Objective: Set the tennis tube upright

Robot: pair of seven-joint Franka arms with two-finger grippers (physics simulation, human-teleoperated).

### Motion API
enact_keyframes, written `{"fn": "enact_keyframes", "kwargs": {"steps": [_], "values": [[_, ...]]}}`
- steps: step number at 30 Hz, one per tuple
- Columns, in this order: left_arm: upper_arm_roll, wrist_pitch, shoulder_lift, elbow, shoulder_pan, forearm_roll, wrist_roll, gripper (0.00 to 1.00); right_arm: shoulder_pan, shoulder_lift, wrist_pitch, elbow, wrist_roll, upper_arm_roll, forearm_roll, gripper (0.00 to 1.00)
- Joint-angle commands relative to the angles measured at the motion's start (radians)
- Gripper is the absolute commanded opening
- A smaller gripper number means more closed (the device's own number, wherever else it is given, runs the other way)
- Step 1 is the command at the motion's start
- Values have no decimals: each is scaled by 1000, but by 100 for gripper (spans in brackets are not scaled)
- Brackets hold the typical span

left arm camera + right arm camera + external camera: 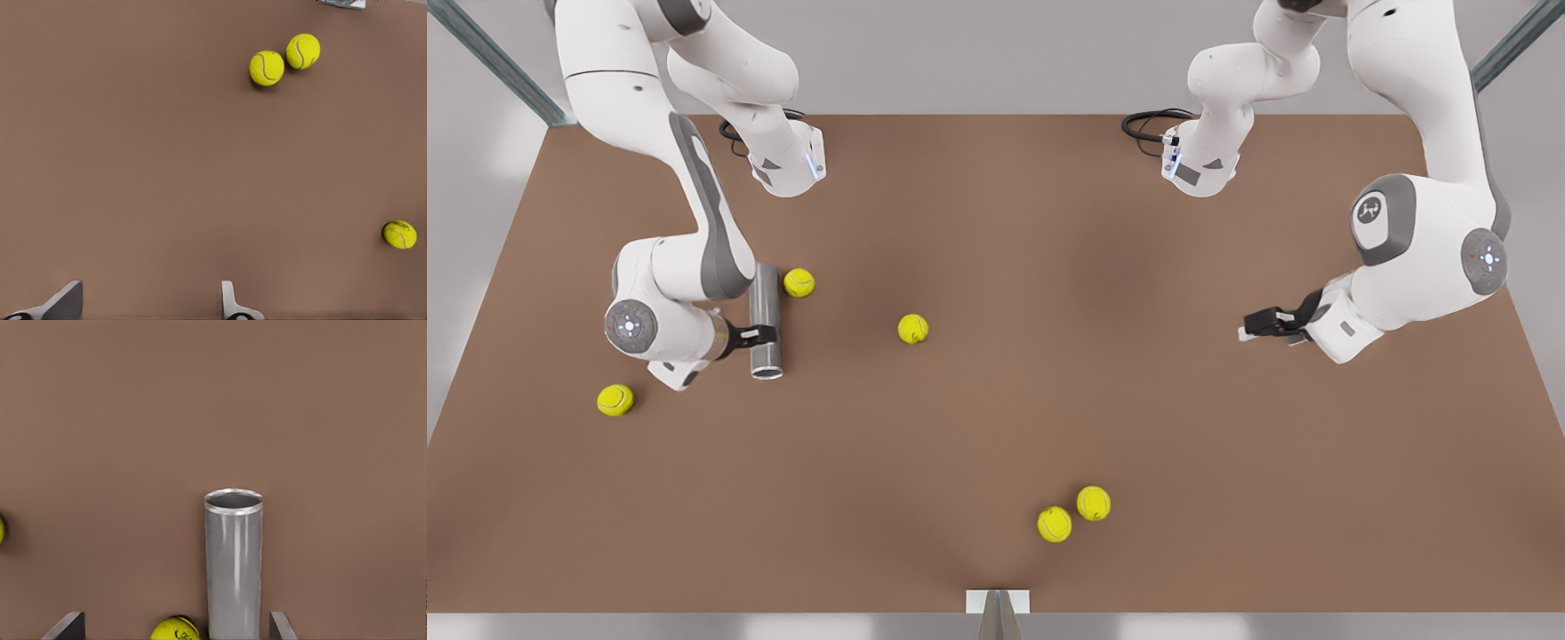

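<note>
One tube (766, 320) lies flat on the brown tabletop (1049, 400) at the front view's left, the right tool (765, 336) straddling it, fingers (67, 625) spread, not clamping. Five balls are scattered about, one (799, 283) just beside the tube. The left tool (1249, 327) hangs released at the front view's right.

Hidden and cut-off parts

The tennis tube (233, 563) runs off the right wrist view's edge at its near end, as do a tennis ball (175, 630) beside it and another ball (2, 528) at the side. In the front view, an arm covers the tube's far-end corner.
</note>
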Motion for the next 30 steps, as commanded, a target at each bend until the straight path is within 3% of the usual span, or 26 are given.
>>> {"fn": "enact_keyframes", "kwargs": {"steps": [1, 7, 16, 21, 30], "values": [[0, -3, -1, 0, -1, -38, 0, 99, -5, -3, 1, -5, -1, 0, 0, 100], [0, -17, -11, -6, 5, -30, 0, 99, -20, -133, 89, -241, -1, 15, 12, 100], [1, -63, -30, -3, 38, -24, -3, 99, -81, -53, 184, -264, -30, 15, 11, 100], [0, -83, -47, -2, 34, -21, -20, 99, -81, -59, 351, -390, -47, 15, -5, 100], [-2, -124, -61, -5, 39, -20, -21, 99, -80, -3, 448, -446, -47, 15, -51, 100]]}}
